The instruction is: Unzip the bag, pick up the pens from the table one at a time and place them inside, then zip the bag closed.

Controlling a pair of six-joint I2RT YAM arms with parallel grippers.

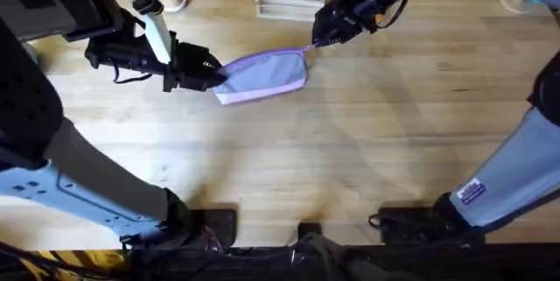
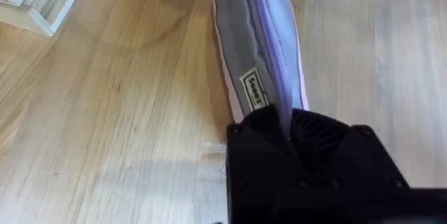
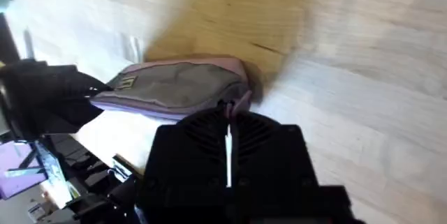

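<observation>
We pinch the soft lavender fabric pouch [image 1: 262,77]: left gripper [image 1: 213,73] clamps its end, right gripper [image 1: 320,42] grips the zipper pull; next, the right gripper lets go of it.

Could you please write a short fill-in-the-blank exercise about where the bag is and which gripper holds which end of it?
1. The bag is light ____ in colour.
2. The left gripper is closed on the bag's ____ end in the overhead view.
3. The right gripper pinches the bag's ____ end in the overhead view.
4. The bag rests on a ____ table.

Missing words: purple; left; right; wooden
</observation>
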